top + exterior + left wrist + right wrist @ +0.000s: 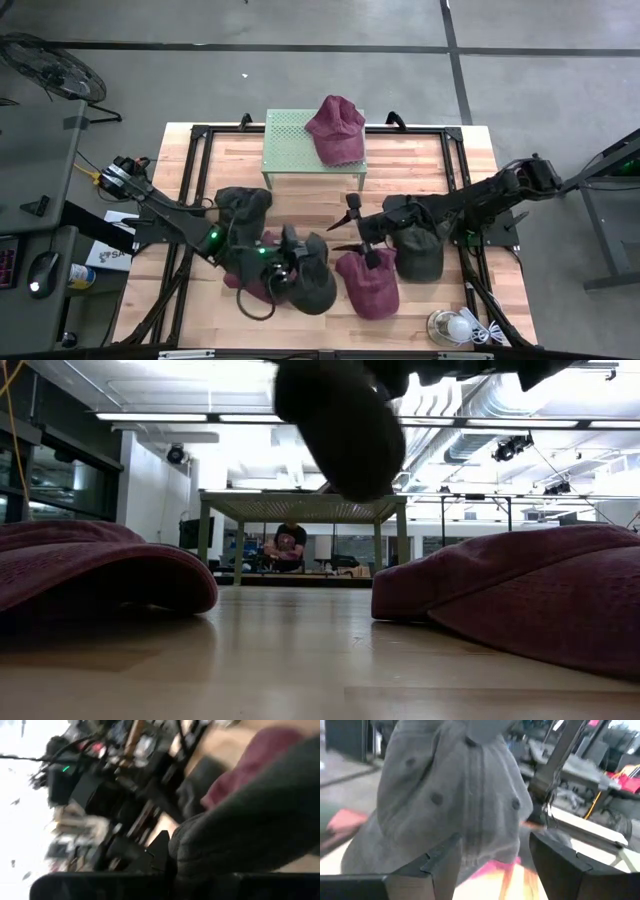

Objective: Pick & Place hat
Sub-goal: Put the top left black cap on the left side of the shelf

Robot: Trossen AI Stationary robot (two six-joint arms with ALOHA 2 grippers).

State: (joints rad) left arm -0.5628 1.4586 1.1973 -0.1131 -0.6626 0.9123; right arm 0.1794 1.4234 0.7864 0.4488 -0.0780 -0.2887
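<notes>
Your left gripper (291, 262) is clamped on a dark hat (312, 275) near the worktop's (420, 165) front edge; your right gripper (355, 227) hovers mid-worktop, fingers apart.

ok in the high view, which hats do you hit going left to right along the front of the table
dark hat by the left arm → maroon hat under the left gripper → dark hat at the left hand → maroon hat → dark hat under the right arm

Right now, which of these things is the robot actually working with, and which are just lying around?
Part of the job:
- dark hat at the left gripper
- maroon hats
- right gripper, open

Lying about:
- light bulb
- fan
- computer mouse
</notes>
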